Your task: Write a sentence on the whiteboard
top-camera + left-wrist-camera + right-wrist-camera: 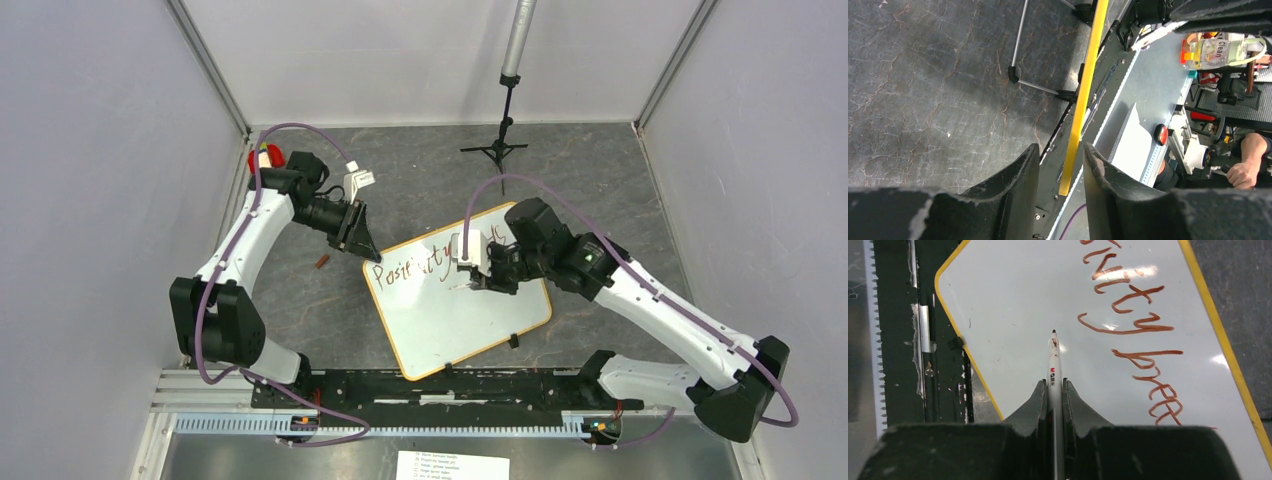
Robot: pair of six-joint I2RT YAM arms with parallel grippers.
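Note:
The whiteboard (470, 325) lies tilted on the dark table, white with a yellow rim. The sentence (420, 265) in brownish-red marker reads "Positivity" along its far edge. In the right wrist view the writing (1128, 315) continues into "bree" (1160, 390). My right gripper (1055, 382) is shut on a white marker (1054, 362), whose tip points at bare board left of the writing. It is over the board's far part in the top view (478, 272). My left gripper (358, 238) is at the board's far left corner. Its jaws are open with the yellow rim (1083, 90) edge-on between them, not visibly touching.
A black tripod stand (497, 150) stands at the back. A small brownish-red cap (322, 262) lies left of the board. A black clip (512, 341) sits on the board's near edge. The black rail (400, 385) and a printed paper sheet (452, 466) are at the near edge.

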